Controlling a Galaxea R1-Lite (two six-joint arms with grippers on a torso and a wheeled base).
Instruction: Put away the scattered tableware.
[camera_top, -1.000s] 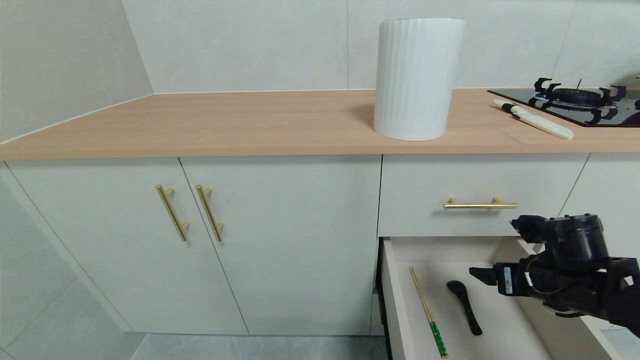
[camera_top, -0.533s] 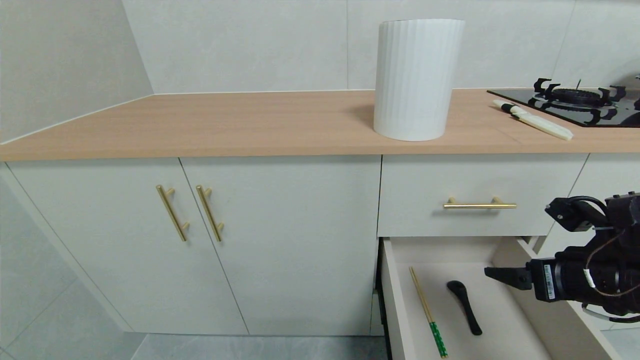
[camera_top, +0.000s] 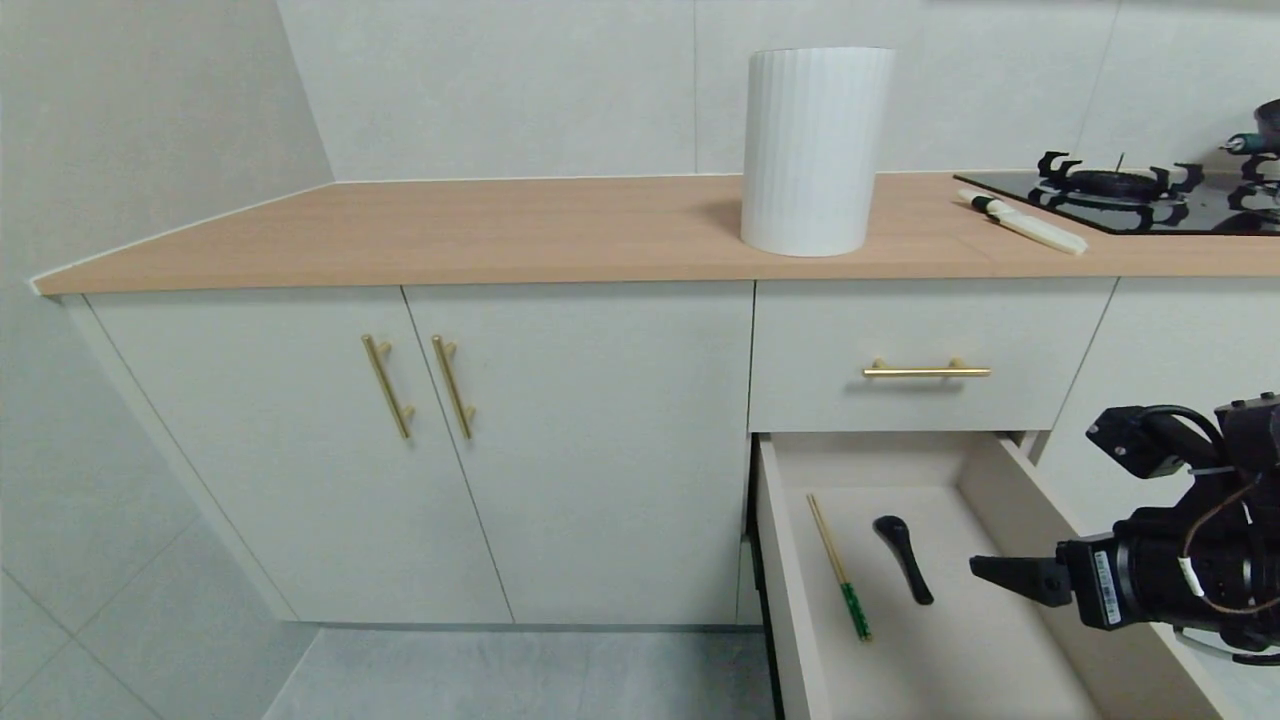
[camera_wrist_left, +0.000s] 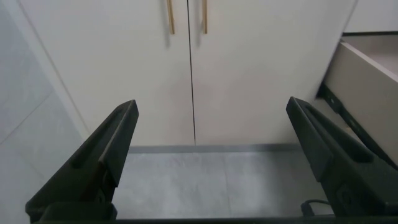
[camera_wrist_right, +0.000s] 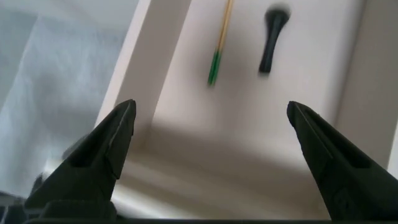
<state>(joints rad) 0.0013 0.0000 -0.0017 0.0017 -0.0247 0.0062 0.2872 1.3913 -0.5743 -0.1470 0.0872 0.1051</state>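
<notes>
The lower drawer (camera_top: 778, 570) stands pulled open at the lower right of the head view. In it lie a pair of wooden chopsticks with green ends (camera_top: 838, 570) and a black spoon (camera_top: 903, 558), side by side and apart. My right gripper (camera_top: 1035, 500) hangs open over the drawer's right side, with nothing between its fingers. Its wrist view looks down on the chopsticks (camera_wrist_right: 219, 46) and the spoon (camera_wrist_right: 271, 38). A white knife (camera_top: 1022, 222) lies on the wooden counter (camera_top: 500, 230). My left gripper (camera_wrist_left: 211, 162) is open and empty, low before the cabinet doors (camera_wrist_left: 189, 62).
A tall white ribbed cylinder (camera_top: 812, 150) stands on the counter above the drawers. A black gas hob (camera_top: 1110, 185) sits at the far right. The upper drawer with a gold handle (camera_top: 927, 371) is closed. Grey floor tiles (camera_wrist_left: 205, 180) lie below the cabinets.
My right gripper has drawn back to the right, away from over the spoon. The head camera has shifted, so the whole picture sits differently.
</notes>
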